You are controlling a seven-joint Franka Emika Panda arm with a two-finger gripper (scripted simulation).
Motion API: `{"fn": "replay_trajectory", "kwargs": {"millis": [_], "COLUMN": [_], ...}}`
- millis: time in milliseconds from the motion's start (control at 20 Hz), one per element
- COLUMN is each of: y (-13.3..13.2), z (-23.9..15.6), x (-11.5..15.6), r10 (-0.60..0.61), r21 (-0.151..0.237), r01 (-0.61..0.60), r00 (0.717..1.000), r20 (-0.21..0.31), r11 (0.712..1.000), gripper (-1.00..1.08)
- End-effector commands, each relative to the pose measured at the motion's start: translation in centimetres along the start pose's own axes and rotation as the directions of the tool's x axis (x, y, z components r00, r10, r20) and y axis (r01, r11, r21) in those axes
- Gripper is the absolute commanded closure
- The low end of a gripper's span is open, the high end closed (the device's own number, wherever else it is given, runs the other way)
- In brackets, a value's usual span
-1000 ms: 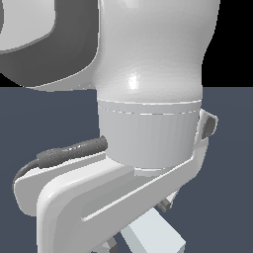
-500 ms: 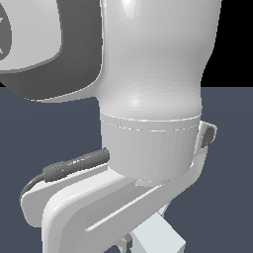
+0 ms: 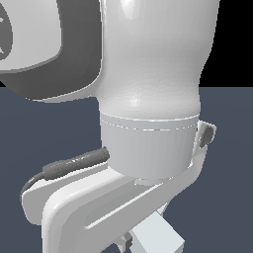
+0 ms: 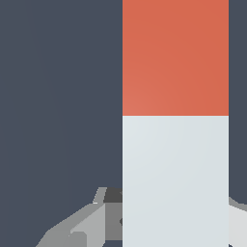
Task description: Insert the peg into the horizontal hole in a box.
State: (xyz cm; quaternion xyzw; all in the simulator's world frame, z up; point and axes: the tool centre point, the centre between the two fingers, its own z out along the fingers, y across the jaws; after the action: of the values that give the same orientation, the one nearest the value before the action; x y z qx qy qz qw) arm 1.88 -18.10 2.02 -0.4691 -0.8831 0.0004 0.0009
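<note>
The peg (image 4: pixel 175 120) fills much of the wrist view, very close, with its red-orange end (image 4: pixel 175 58) and its white rest (image 4: pixel 175 183) lying on the dark floor. My gripper (image 4: pixel 166 217) is right over the white part. A grey finger (image 4: pixel 103 214) shows on one side of the bar and a pale finger (image 4: pixel 239 217) on the other. The jaws look spread, and the bar fills the gap between them. The box and its hole are out of view in both frames.
In the exterior view my own arm (image 3: pixel 148 99) fills the frame and hides the scene. Its wrist bracket (image 3: pixel 99 207) and a dark cable (image 3: pixel 74 165) show low down. Only dark floor (image 3: pixel 227 173) and a black background show around it.
My arm has moved downward in the exterior view, most of it in the first half second. It has nearly stopped now.
</note>
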Motion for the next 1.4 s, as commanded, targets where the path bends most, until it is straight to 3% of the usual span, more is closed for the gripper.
{"fn": "replay_trajectory", "kwargs": {"millis": [0, 550, 1350], "y": [0.4, 3.8, 13.6], "z": [-0.2, -2.2, -7.0], "x": [0.4, 5.1, 15.2], "r10": [0.003, 0.074, 0.238], "r21": [-0.001, -0.002, -0.002], "r01": [-0.003, -0.074, -0.238], "r00": [1.0, 0.997, 0.971], "r20": [0.001, 0.001, 0.001], "r11": [1.0, 0.997, 0.971], "gripper": [1.08, 1.08, 1.08]}}
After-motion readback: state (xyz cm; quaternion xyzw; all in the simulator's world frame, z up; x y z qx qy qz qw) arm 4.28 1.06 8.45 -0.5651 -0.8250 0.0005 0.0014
